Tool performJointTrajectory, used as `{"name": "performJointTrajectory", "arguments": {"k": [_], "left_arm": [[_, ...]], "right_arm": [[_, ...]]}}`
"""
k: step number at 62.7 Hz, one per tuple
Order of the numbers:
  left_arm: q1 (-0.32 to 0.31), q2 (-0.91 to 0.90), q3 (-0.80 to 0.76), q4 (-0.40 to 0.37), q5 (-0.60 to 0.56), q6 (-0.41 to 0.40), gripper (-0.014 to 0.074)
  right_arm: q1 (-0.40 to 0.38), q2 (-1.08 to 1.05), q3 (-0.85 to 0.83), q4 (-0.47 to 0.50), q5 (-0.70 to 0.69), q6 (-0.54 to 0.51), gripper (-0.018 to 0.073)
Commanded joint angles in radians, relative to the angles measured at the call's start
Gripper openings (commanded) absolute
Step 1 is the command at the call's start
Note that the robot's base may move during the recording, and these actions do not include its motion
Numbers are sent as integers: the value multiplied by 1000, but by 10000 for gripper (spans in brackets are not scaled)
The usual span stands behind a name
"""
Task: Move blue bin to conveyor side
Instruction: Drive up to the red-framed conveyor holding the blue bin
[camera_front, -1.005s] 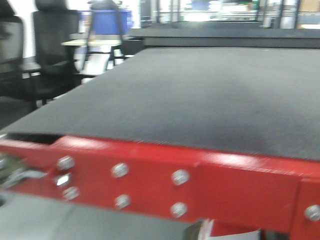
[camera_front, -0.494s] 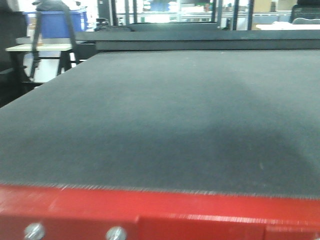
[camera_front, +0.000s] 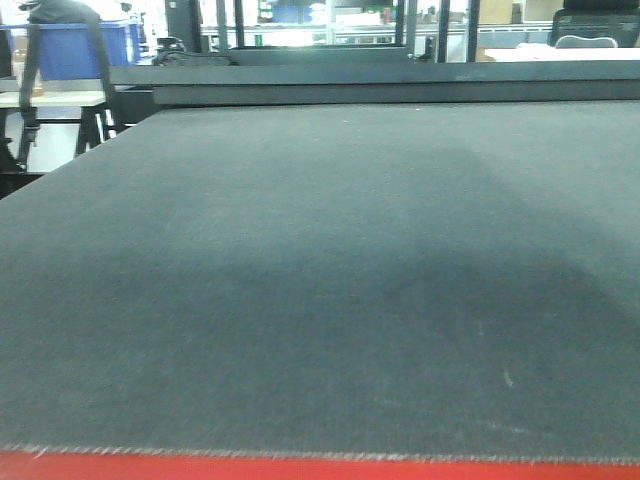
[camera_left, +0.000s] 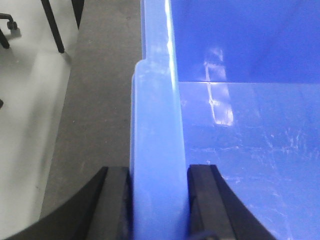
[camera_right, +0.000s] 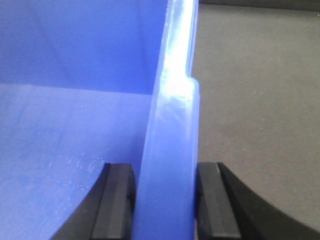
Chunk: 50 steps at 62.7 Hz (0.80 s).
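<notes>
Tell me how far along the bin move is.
Done: left gripper and right gripper are both shut on the rim of the bin. In hand: the bin is over the conveyor, belt visible beside both walls; resting or lifted, I cannot tell. Remaining: set down and release.

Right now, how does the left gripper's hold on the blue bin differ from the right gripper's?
The left gripper has the blue bin interior on its picture's right; the right gripper has it on the left. Beyond the left gripper lie a dark grey surface and pale floor; beyond the right gripper, only dark grey surface. Shared: both are shut on the bin's thick rim, one finger inside the wall, one outside.
</notes>
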Motion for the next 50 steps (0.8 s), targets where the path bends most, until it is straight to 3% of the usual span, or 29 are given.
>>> {"name": "performJointTrajectory", "arguments": {"k": [1, 50], "left_arm": [[-6, -21, -13, 26, -97, 1, -20], [-6, -21, -13, 26, -97, 1, -20]], "right_arm": [[4, -25, -17, 1, -137, -26, -79], [4, -25, -17, 1, -137, -26, -79]]}}
